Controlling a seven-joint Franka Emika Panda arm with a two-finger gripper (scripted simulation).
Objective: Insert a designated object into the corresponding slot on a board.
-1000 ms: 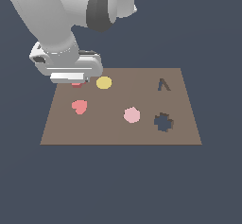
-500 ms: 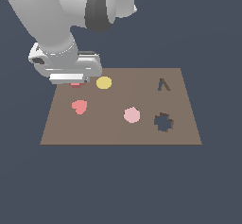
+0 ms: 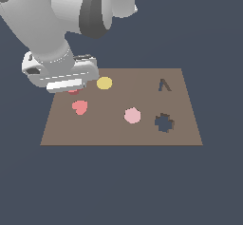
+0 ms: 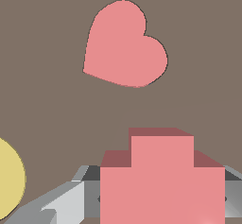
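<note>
The coral-red cross [image 4: 162, 180] sits between my gripper's [image 4: 162, 194] grey fingers [image 4: 61, 202], which press against its two sides. In the exterior view only a sliver of the cross [image 3: 73, 91] shows under the gripper [image 3: 71, 87], at the back of the brown board [image 3: 109, 134] on the exterior view's left. I cannot tell if the cross is lifted off the board. The notched cross-like slot [image 3: 164, 123] is a dark cut-out near the board's front on the exterior view's right, far from the gripper.
A coral-red heart [image 3: 79, 107] [image 4: 124, 46] lies just in front of the gripper. A yellow disc [image 3: 104, 82] [image 4: 7, 178] lies beside it. A pale pink rounded piece [image 3: 132, 116] lies mid-board. A narrow "A"-like cut-out [image 3: 164, 85] is at the back right.
The hand has moved toward the front and a little to the exterior view's left, turning slightly, and the cross has moved with it. The other pieces have not moved.
</note>
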